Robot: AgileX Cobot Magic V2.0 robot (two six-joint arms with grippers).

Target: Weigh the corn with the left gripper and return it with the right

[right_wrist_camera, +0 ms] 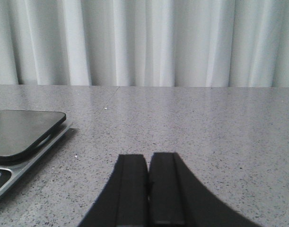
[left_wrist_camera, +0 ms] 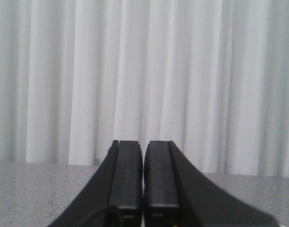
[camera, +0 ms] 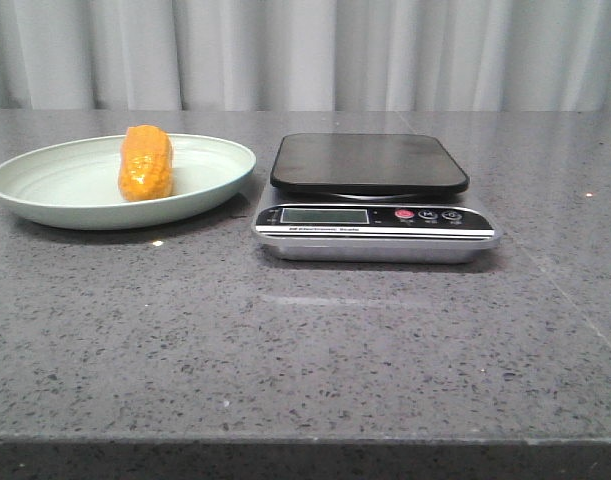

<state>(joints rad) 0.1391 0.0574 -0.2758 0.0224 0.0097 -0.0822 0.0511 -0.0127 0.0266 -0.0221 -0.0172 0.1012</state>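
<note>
Reading the strip under the display of the kitchen scale [camera: 375, 222], only small white lettering shows — too fine to make out — beside a red button and two dark round ones. The scale's black platform carries nothing. Just left of it sits a pale green plate [camera: 45, 190] holding the corn [camera: 146, 163], a stubby orange-yellow cob with bumpy kernel rows, lying lengthwise near the plate's middle. Both stand on a grey speckled countertop [camera: 305, 340] before a white curtain [camera: 305, 50]. The left gripper [left_wrist_camera: 144, 175] has its black fingers pressed together, holding nothing; the right gripper [right_wrist_camera: 148, 184] likewise — closed and empty, low over the counter beside the scale.
</note>
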